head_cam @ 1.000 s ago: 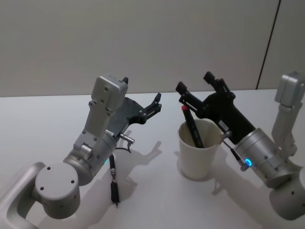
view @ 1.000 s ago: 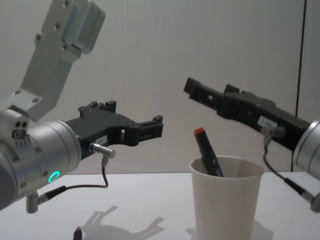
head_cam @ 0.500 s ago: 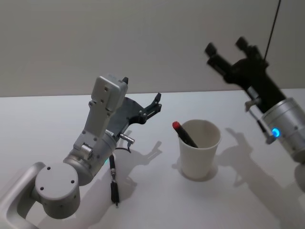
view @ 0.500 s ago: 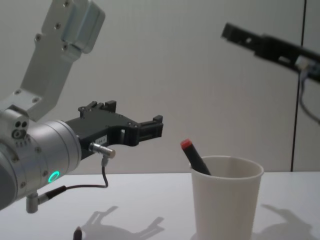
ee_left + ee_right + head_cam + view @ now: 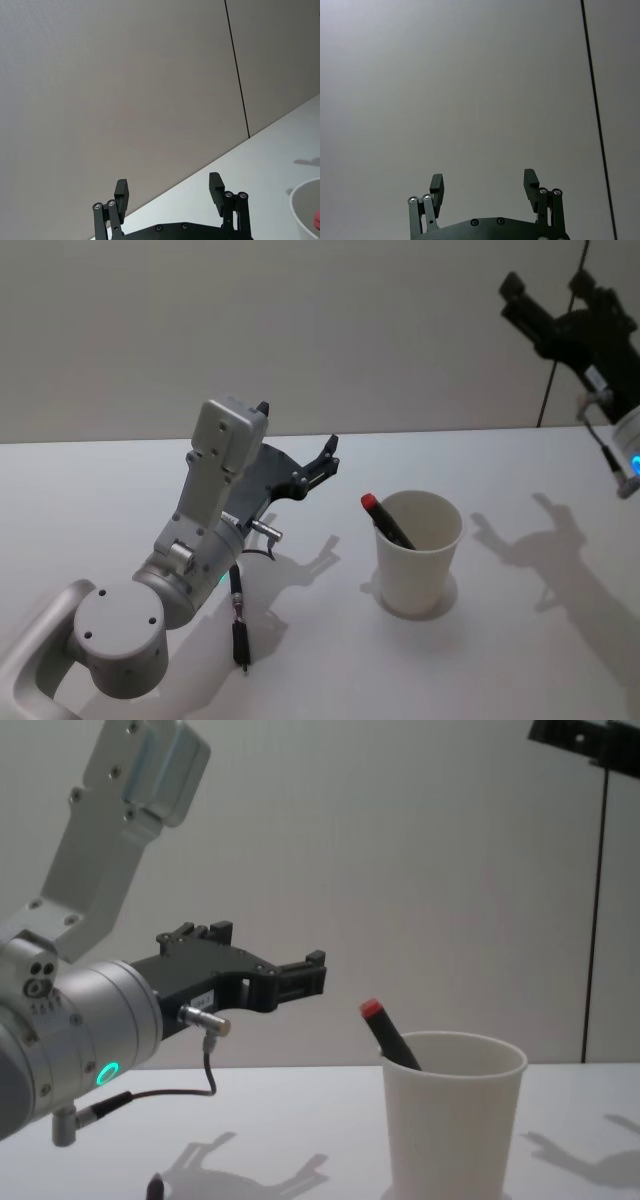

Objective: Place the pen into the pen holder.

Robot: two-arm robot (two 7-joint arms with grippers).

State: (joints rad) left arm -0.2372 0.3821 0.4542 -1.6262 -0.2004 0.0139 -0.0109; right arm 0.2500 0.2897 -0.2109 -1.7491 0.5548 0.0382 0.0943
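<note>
The pen [image 5: 386,521] [image 5: 388,1033], black with a red tip, stands tilted inside the pen holder [image 5: 418,555] [image 5: 453,1120], a white paper cup on the table; its red end leans over the rim toward my left. A bit of the cup's rim [image 5: 306,212] shows in the left wrist view. My right gripper [image 5: 548,285] [image 5: 482,183] hangs high at the far right, open and empty, well above the cup. Left of the cup, my left gripper [image 5: 328,458] [image 5: 169,189] [image 5: 305,975] is held open above the table, holding nothing.
The white table [image 5: 90,500] runs up to a plain grey wall with a dark vertical seam [image 5: 565,330]. A thin black cable [image 5: 238,625] trails from my left arm down near the table.
My right gripper has risen up and away to the right from the cup, leaving the pen in it. The pen tipped toward the cup's left rim. My left arm has stayed still.
</note>
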